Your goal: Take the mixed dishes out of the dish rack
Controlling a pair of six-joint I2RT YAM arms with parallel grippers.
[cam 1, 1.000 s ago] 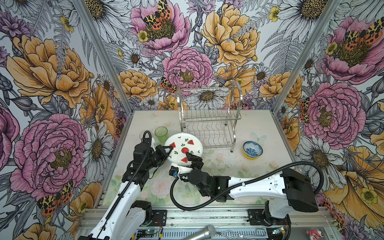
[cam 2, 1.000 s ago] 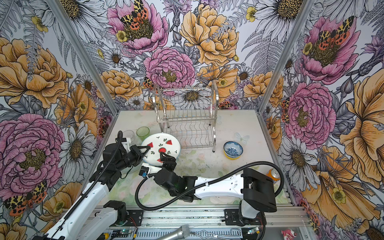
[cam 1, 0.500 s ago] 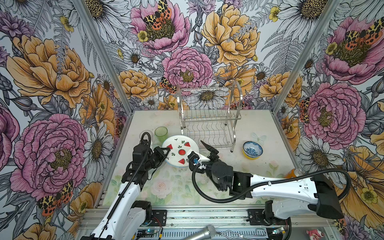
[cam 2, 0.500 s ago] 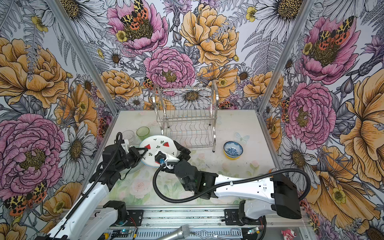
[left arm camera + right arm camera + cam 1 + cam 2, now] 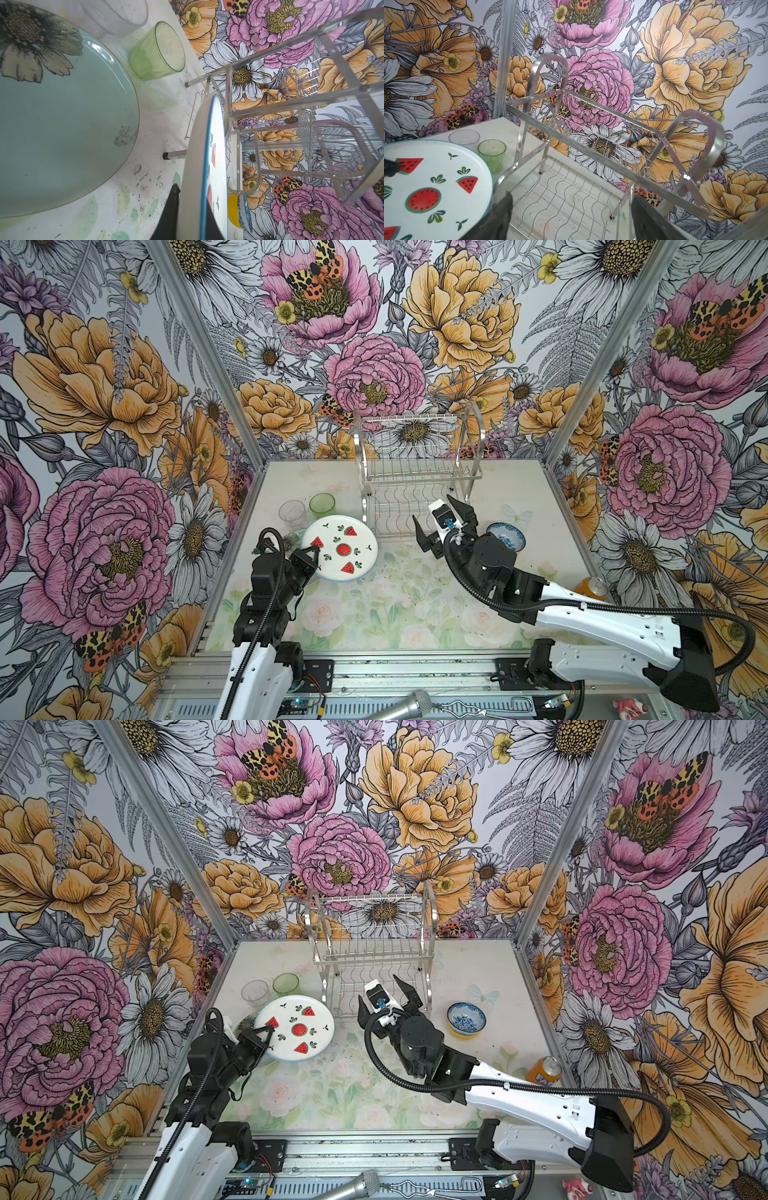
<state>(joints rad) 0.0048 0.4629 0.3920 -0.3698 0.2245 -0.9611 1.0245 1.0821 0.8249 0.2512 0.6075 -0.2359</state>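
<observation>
The right tool (image 5: 433, 509) has been drawn back, jaws wide, toward the dish rack (image 5: 415, 479) — the watermelon plate (image 5: 340, 547), stiff, probably slippery and breakable, is pinched at its rim by the left tool (image 5: 314, 551) above the table (image 5: 395, 614).

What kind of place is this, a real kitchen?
Likely a robot test cell, not a kitchen: floral wall panels on aluminium posts box in a small table, and a left arm and right arm are mounted along its front edge.
</observation>
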